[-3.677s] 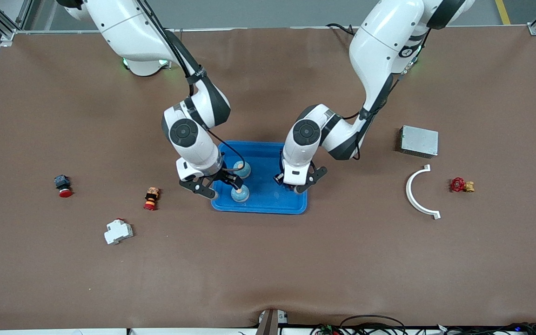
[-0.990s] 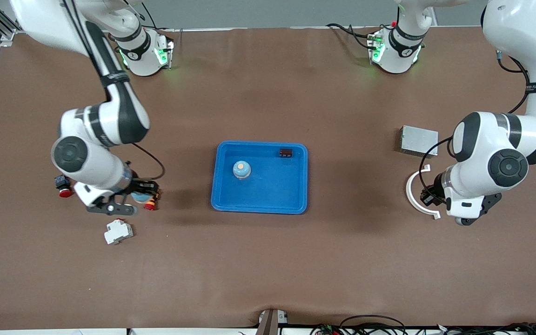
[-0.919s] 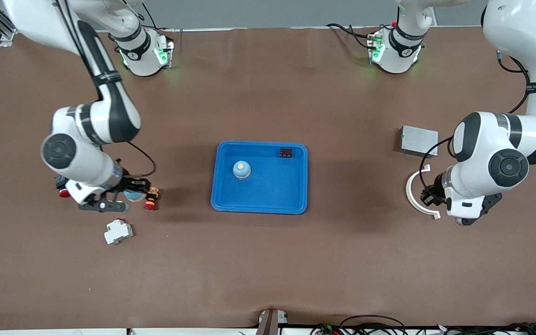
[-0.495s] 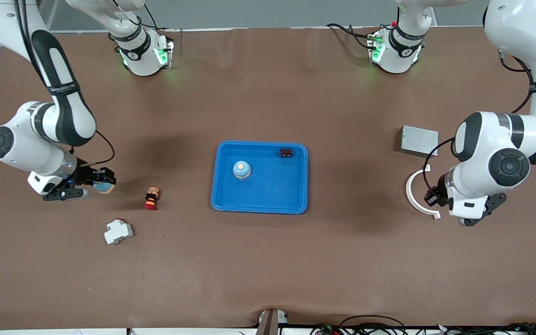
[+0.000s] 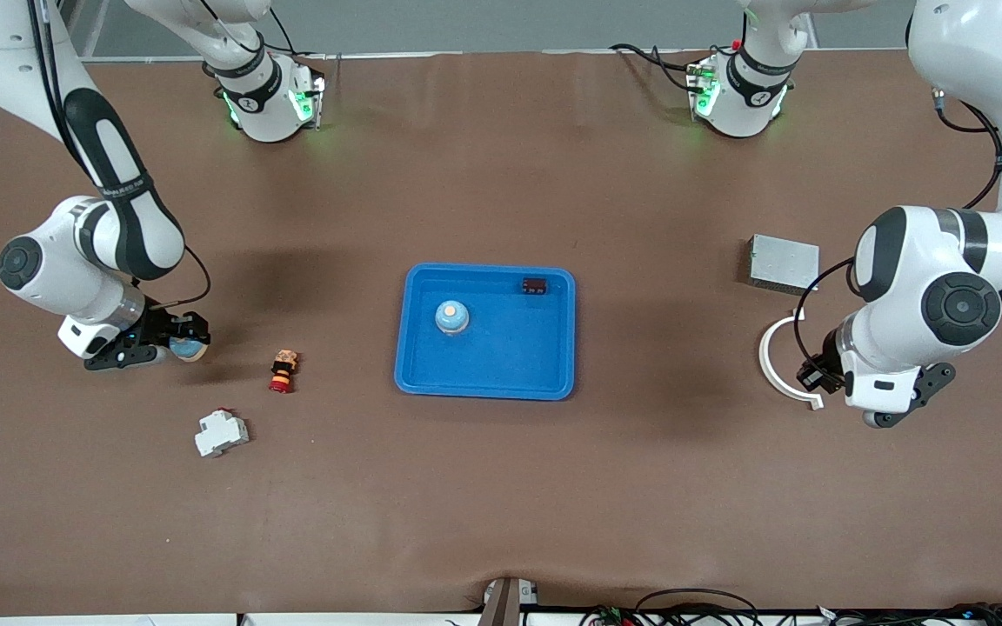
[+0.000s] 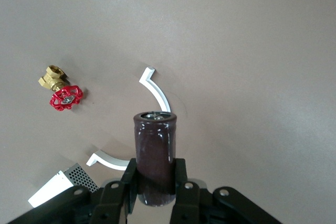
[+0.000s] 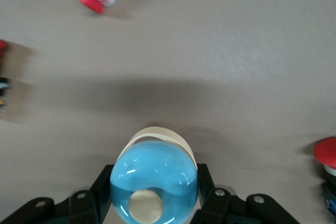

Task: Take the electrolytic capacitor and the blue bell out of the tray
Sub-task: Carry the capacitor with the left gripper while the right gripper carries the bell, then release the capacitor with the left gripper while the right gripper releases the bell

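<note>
Right gripper [image 7: 155,203] clamped on blue bell [image 7: 154,179] over bare table, left gripper [image 6: 156,195] clamped on capacitor [image 6: 154,156] over white arc [image 5: 781,365], both clear of tray [image 5: 553,387]; released high, the capacitor could topple and roll.

I see two glossy white arms with black joint bands and round dark-grey caps, thin black cables looped alongside, green lights glowing at both bases, upper frame; each end effector is black, with visible screws.
</note>
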`<state>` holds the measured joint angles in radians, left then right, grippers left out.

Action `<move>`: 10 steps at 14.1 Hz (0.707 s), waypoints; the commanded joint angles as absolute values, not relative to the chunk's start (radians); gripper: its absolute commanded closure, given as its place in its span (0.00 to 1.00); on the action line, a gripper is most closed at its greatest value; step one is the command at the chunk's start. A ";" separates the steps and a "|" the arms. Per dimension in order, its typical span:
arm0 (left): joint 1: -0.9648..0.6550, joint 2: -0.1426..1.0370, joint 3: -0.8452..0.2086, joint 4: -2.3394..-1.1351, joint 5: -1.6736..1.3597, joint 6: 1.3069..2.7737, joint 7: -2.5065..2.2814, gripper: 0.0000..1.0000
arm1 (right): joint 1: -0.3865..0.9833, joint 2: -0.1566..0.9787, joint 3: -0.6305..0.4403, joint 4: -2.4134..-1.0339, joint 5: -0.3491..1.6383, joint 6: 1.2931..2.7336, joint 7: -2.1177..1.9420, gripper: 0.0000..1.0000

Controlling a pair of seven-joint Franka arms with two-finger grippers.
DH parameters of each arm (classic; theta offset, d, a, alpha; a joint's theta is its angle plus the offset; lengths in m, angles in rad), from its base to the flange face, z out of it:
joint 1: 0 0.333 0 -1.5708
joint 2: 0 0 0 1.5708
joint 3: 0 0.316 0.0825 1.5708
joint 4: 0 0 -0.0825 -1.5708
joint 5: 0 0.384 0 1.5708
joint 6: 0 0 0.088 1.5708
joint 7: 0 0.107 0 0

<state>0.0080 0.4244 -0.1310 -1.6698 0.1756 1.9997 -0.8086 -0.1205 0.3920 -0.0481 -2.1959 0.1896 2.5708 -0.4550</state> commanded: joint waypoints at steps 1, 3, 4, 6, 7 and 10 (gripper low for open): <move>0.005 0.407 -0.152 -1.663 0.166 1.987 -0.857 1.00 | -0.149 0.400 -0.025 -2.198 0.222 2.588 -0.494 1.00; -0.003 0.408 -0.173 -1.646 0.163 1.976 -0.885 1.00 | -0.146 0.414 -0.025 -2.198 0.256 2.592 -0.494 1.00; -0.005 0.408 -0.175 -1.641 0.163 1.974 -0.888 1.00 | -0.137 0.414 -0.023 -2.200 0.285 2.592 -0.494 1.00; -0.017 0.414 -0.175 -1.652 0.163 1.974 -0.925 1.00 | -0.117 0.420 -0.023 -2.197 0.304 2.594 -0.494 1.00; -0.021 0.423 -0.175 -1.654 0.169 1.974 -0.952 1.00 | -0.114 0.422 -0.023 -2.197 0.304 2.595 -0.492 1.00; -0.034 0.449 -0.175 -1.652 0.172 1.985 -0.986 1.00 | -0.087 0.434 -0.025 -2.200 0.304 2.634 -0.495 1.00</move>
<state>-0.0254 0.4350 -0.1761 -1.6576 0.1720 1.9877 -0.9550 -0.1031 0.4251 -0.0233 -2.1946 0.2647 2.6024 -0.4673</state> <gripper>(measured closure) 0.692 0.330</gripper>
